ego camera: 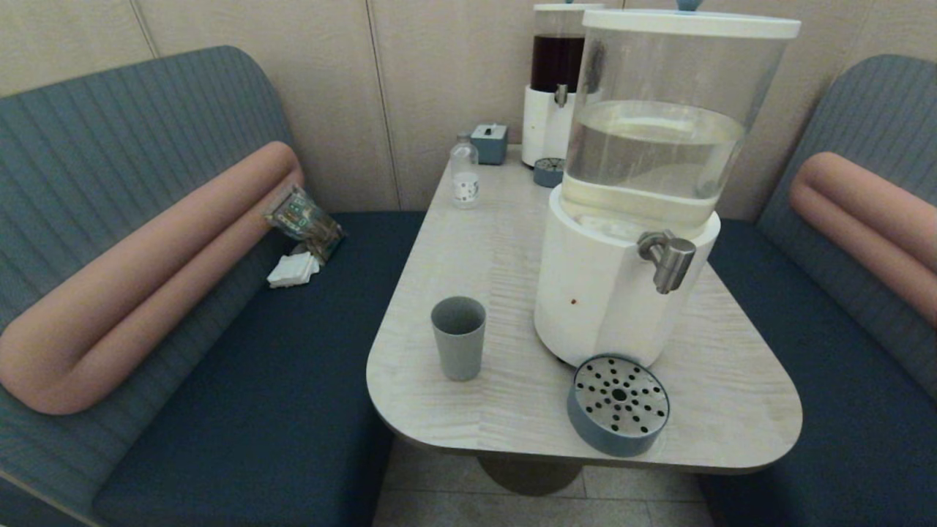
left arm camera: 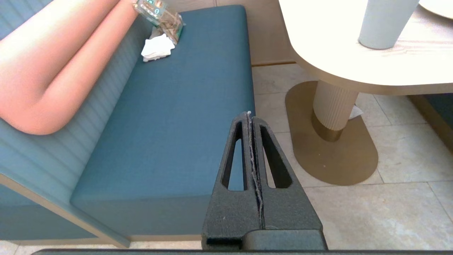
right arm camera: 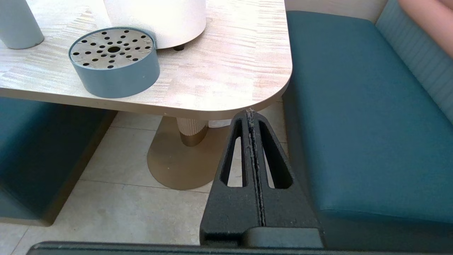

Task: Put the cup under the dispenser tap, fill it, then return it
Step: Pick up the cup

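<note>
While upright on the pale wood-grain bench (ego camera: 505, 241):
Cup: small plain matte grey-blue tumbler cup (ego camera: 458, 337), slightly tapered, no handle, mouth up, nothing visible inside; seen also in the left wrist view (left arm camera: 385, 22) and at the frame edge in the right wrist view (right arm camera: 17, 24).
Cup position: near the bench's front left edge, beside the white base of the large clear-tank dispenser (ego camera: 644, 190), apart from it, not under the spout.
Dispenser tap: short brushed-steel dispenser tap with thick cylindrical nozzle (ego camera: 667, 258), jutting from the white base, nozzle pointing down over the drip tray.
Drip tray: round blue-grey drip tray with perforated steel top (ego camera: 618, 405), at the front of the dispenser base, just beside it, well to the right of the cup.
Left hand: black left hand (left arm camera: 250, 117), fingers pressed together along their full length, holding nothing, touching nothing, hanging below bench height over the edge of the blue seat cushion (left arm camera: 177, 124) and the tiled floor (left arm camera: 396, 198).
Right hand: black right hand (right arm camera: 250, 113), fingers pressed together, holding nothing, hanging just below the bench's rounded corner, near it, contact not discernible.
Farther back on bench: small clear bottle with white label (ego camera: 464, 170), smaller dispenser of dark liquid (ego camera: 558, 80).
</note>
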Controlling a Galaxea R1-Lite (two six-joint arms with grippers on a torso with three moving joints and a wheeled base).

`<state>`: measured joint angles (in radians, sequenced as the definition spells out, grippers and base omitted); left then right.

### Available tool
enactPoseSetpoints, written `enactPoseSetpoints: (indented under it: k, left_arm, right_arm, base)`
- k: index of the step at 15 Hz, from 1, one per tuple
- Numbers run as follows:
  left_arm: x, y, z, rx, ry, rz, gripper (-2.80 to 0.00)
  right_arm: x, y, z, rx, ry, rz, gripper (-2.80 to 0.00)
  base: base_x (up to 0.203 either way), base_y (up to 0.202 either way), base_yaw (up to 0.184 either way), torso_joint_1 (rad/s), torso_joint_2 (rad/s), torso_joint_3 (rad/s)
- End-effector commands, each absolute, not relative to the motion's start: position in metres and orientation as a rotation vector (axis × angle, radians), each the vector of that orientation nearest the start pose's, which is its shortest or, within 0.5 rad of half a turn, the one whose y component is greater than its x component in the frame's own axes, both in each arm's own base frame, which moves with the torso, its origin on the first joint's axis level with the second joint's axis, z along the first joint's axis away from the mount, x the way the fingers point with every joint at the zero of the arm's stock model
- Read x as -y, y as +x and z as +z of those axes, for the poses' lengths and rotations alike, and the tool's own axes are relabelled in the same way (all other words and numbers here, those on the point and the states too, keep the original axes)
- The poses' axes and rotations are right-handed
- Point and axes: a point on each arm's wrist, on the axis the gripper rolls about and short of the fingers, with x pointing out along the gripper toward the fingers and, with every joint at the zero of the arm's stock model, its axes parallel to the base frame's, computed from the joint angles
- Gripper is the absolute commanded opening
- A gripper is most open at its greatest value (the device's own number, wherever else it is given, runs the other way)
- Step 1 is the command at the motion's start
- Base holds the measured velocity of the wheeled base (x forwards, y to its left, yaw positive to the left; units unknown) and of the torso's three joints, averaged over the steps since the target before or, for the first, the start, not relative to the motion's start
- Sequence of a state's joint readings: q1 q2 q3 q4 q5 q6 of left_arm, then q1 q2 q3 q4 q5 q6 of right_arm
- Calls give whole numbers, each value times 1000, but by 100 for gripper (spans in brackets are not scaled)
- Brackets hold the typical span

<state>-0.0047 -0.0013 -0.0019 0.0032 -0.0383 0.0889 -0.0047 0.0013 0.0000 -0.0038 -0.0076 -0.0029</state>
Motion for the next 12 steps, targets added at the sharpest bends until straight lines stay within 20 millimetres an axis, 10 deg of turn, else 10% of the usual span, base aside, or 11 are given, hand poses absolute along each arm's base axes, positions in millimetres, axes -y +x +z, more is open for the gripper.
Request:
enactPoseSetpoints:
  k: [1, 6, 9, 12]
  left_arm:
    - [1, -23, 75, -1, 90, -42, -280]
    - [0, -25, 84, 28, 69, -24, -280]
    - [1, -38, 159, 179, 12, -61, -280]
    - [2, -10, 245, 192, -92, -102, -280]
  right_arm:
    - [0, -23, 76, 2, -3, -12, -280]
    - [0, -23, 76, 2, -3, -12, -280]
    - [0, -23, 76, 2, -3, -12, -280]
    - [0, -23, 76, 3, -3, -12, -280]
  base:
    - [0, 0, 0, 0, 0, 0]
    - [0, 0, 0, 0, 0, 0]
    - [0, 0, 0, 0, 0, 0]
    - [0, 0, 0, 0, 0, 0]
